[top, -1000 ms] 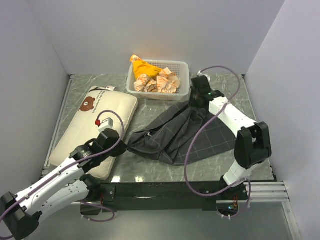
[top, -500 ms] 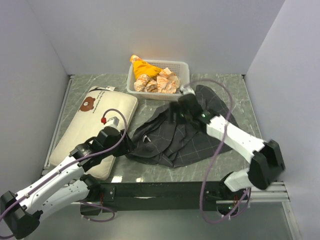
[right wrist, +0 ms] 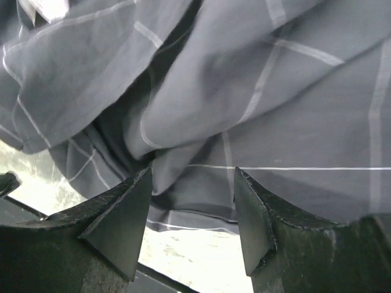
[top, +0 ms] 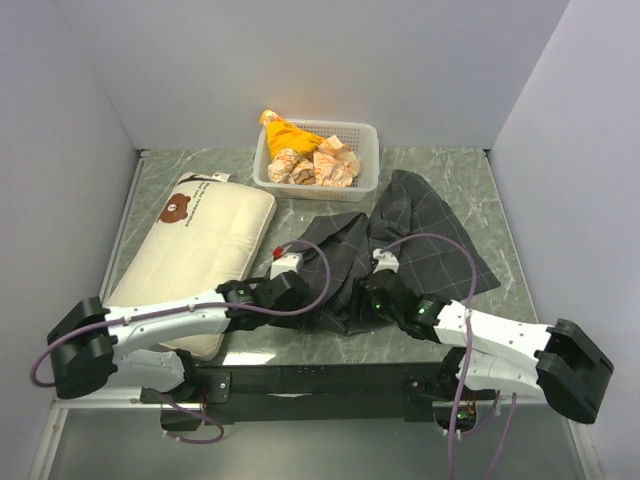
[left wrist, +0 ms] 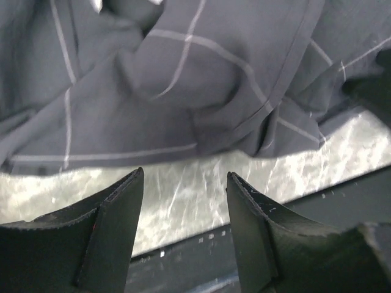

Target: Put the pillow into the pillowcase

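Top external view is showing the pillow (top: 195, 255) lying on the table (top: 470, 170), left side, right beside the crumpled pillowcase (top: 400, 235) at centre. The left gripper (left wrist: 183, 183) and right gripper (right wrist: 192, 177) are hovering at its near edge, jaws standing apart and gripping nothing. Each should probably be pinching a single layer there, so the mouth opens.
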